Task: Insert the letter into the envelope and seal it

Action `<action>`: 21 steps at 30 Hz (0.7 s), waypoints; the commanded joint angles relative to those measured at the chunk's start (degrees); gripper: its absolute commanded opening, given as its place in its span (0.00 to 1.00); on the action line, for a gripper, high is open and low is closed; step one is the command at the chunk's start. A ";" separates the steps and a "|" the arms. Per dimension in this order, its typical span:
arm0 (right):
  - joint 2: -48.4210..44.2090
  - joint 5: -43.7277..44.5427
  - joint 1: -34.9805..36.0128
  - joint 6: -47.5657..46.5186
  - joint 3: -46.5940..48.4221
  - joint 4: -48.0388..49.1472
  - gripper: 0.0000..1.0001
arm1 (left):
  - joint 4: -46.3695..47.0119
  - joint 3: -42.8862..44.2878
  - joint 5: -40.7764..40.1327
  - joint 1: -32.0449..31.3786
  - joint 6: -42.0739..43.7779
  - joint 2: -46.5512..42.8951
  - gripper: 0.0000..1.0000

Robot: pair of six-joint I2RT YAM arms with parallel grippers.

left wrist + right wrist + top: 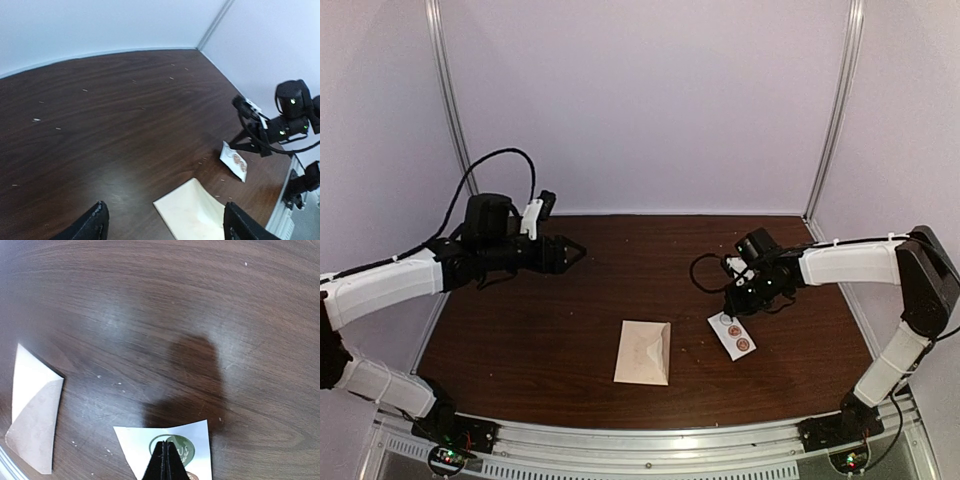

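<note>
One envelope flat on the worktop, 6 o'clock of centre. One sticker strip with three round stickers sits just beside it at 3 o'clock. Left gripper jaws spread wide, 10 o'clock of the envelope; right gripper jaws pressed together, tips on the strip.

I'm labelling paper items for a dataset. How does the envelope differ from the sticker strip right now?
Colour: the envelope is cream-tan; the sticker strip is white with round stickers. Size: the envelope is clearly larger than the narrow sticker strip. Contact: the envelope lies free near the table's middle, while the right gripper sits shut right over the sticker strip. Both lie flat on the dark wooden table.
</note>
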 commanded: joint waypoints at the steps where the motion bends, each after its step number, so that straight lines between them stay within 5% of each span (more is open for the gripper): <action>1: -3.31 -2.59 1.58 1.33 -2.03 6.36 0.00 | 14.62 -2.90 2.25 -9.38 -10.34 5.06 0.80; 11: -4.86 -4.66 3.85 1.87 -5.47 12.47 0.00 | 23.99 7.44 5.75 -21.07 -14.72 26.25 0.73; 21: -5.85 -5.88 5.12 2.31 -6.64 14.52 0.00 | 24.55 17.68 8.73 -22.61 -15.13 42.21 0.67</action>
